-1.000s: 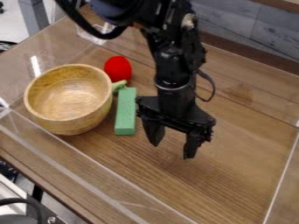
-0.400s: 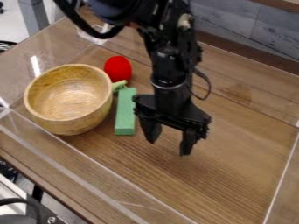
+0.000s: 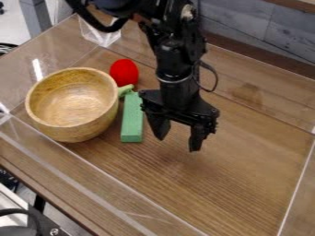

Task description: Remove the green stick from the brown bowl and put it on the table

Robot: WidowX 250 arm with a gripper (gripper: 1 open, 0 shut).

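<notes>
Camera view: gripper points straight down over table, jaws spread wide, nothing between them, holding nothing. Left finger just beside stick; contact unclear. Stick lies flat on table, outside bowl, against its right rim. Red ball behind stick.

I see a red ball resting on the wood just behind the bowl's far rim, and low clear acrylic walls standing well in front of that ball.
</notes>
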